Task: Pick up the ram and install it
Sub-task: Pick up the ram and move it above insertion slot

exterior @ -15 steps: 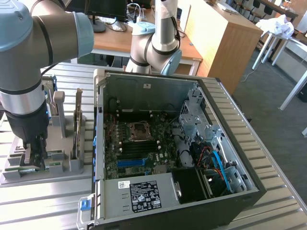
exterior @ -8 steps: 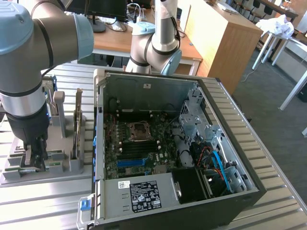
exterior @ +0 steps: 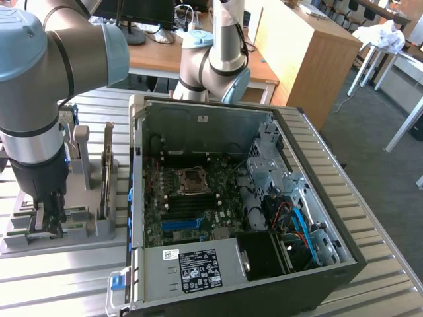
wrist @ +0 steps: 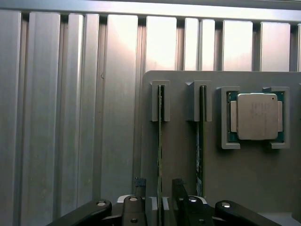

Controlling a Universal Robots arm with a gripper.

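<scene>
Fingers (wrist: 179,189) spread wide; ram (wrist: 160,132) edge-on between them, untouched.

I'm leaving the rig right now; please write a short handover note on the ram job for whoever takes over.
Gripper: open, low over the grey holder, one finger on each side of the ram, nothing gripped.
Things: a second stick stands in the neighbouring slot; the processor chip sits in its pocket beside them. The open computer case with the motherboard is on the exterior view's right of the holder.
Done: gripper lined up on the ram.
Left: grip, lift, seat it in the motherboard.
</scene>
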